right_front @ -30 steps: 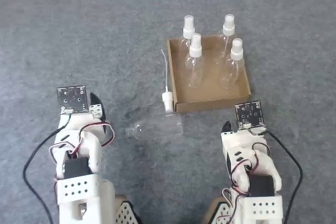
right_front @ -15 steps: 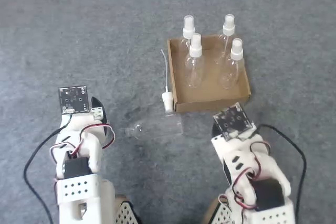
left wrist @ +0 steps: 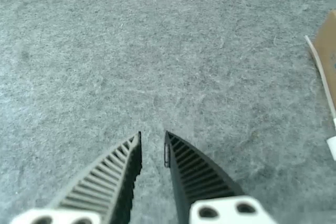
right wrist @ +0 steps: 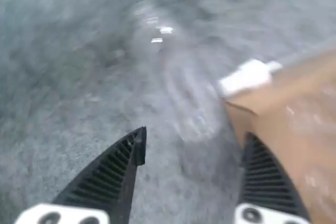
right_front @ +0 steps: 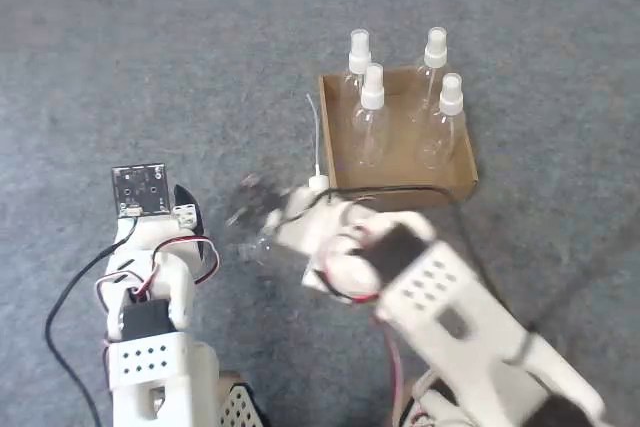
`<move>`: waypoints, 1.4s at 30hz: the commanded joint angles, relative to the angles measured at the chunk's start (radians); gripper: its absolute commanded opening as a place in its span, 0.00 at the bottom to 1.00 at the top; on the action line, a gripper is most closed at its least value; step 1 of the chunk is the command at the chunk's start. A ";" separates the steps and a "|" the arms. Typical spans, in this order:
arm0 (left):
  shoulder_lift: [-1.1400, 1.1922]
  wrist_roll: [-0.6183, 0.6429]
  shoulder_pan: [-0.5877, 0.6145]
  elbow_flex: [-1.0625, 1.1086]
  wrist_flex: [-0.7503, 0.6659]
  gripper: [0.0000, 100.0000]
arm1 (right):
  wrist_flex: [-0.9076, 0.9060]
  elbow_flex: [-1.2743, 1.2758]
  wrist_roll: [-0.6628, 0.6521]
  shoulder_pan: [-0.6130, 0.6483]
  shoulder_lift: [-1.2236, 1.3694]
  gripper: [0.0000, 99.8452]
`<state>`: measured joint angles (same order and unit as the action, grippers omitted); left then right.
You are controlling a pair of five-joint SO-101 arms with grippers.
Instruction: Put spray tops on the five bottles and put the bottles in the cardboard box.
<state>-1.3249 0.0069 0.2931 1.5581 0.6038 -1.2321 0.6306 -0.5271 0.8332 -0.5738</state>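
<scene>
Hanging over the grey felt table, my right gripper is spread wide, its two fingers well apart with only cloth between them. Ahead of the fingertips lies the loose spray top, a white cap just beside the near corner of the cardboard box, whose brown wall runs off past one finger. Seen from the high view, my right arm stretches across the middle of the table in a blur. It covers most of the uncapped bottle, which lies on its side outside the box, near the front left corner, with one clear end showing. I cannot tell whether the fingers touch it. The spray top's thin tube runs along the outside of the box's left wall. Inside the box, four capped bottles stand upright, two in front and two behind. My left gripper hangs over bare felt well to the left of the lying bottle, its ribbed fingers parted by a narrow gap and gripping nothing.
</scene>
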 commanded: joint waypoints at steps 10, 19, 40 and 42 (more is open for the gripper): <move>-0.014 0.003 0.003 -0.054 0.020 0.06 | 0.217 -0.089 -0.106 0.056 0.303 0.31; -0.014 0.000 0.003 -0.054 0.020 0.06 | 0.223 -0.232 -0.141 0.056 0.490 0.31; -0.014 0.005 0.006 -0.056 0.020 0.06 | 0.263 -0.247 -0.141 0.050 0.668 0.30; -0.014 0.009 0.051 -0.076 0.021 0.06 | 0.263 -0.247 -0.109 0.045 0.668 0.30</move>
<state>-1.3234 0.0069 0.2992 1.5597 0.6237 -0.9759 0.3867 -0.6759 0.8792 0.0905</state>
